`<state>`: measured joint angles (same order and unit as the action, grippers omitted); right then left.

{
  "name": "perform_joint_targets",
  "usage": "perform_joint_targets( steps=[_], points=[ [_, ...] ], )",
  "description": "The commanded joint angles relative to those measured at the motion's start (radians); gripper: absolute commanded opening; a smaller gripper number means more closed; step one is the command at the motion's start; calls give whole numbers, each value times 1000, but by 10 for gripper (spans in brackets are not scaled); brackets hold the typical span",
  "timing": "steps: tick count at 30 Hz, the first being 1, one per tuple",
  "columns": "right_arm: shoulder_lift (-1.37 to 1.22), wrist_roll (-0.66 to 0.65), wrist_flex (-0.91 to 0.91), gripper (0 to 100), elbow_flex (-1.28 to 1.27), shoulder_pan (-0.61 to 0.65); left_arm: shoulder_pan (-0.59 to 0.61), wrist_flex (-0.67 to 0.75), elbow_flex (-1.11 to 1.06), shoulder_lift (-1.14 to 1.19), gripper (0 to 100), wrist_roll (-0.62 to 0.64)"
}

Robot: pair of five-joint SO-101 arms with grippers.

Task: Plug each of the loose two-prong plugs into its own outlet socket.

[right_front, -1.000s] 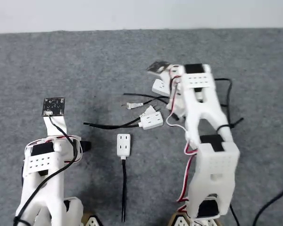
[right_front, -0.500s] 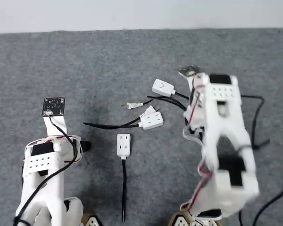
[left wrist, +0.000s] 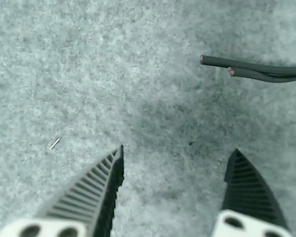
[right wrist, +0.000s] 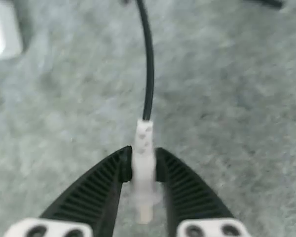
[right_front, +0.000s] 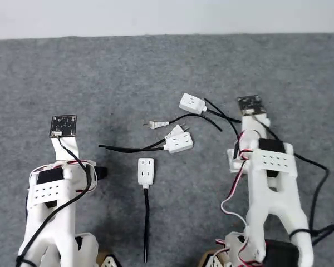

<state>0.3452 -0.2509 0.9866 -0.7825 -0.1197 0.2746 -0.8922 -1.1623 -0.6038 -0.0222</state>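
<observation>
1. My right end effector [right wrist: 143, 149] is closed narrow on the body of a white two-prong plug [right wrist: 143, 134]. The plug's black cord [right wrist: 148, 64] trails away over the grey surface [right wrist: 237, 98].
2. I judge the step as carrying: the plug is in hand but seated in no socket yet.
3. The next move calls for squaring the prongs to a free socket's slots. I cannot make out the prongs, so I may need to turn the plug first.
4. The far socket [right_front: 191, 103] lies nearest my right arm [right_front: 270, 178]. The near socket [right_front: 145, 171] lies mid-surface. The middle socket [right_front: 178, 143] seems to be empty, and a loose plug [right_front: 156, 124] lies just beside it.
5. My left end effector [left wrist: 177, 150] gapes wide above bare surface, near two cut cable ends [left wrist: 217, 61].
6. My right arm is folded close to its base. My left arm [right_front: 55, 194] sits drawn in, well apart from the sockets.
</observation>
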Motion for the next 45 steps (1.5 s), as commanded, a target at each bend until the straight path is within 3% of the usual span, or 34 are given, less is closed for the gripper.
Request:
perform_joint_targets(
  steps=[1,3,6,10,14,22,30,36,45],
  points=[
    [-35,9,-33,252,18,-15,2,21,4,-26,312,-9],
    [-48,8,-22,315,34,-13,2,21,4,-26,312,-9],
    [-30,8,62,306,106,-21,2,21,4,-26,312,-9],
    [25,-17,223,173,227,-70,3,21,4,-26,312,-9],
    [48,-43,248,0,233,-128,3,21,4,-26,312,-9],
    [107,-103,228,9,81,-65,5,21,4,-26,312,-9],
    [150,-104,139,9,-60,216,5,21,7,-28,312,-5],
    [148,-120,59,9,-63,166,5,21,7,-28,312,-2],
    [-65,-298,-147,10,-64,2,5,38,5,-28,312,0]
  ],
)
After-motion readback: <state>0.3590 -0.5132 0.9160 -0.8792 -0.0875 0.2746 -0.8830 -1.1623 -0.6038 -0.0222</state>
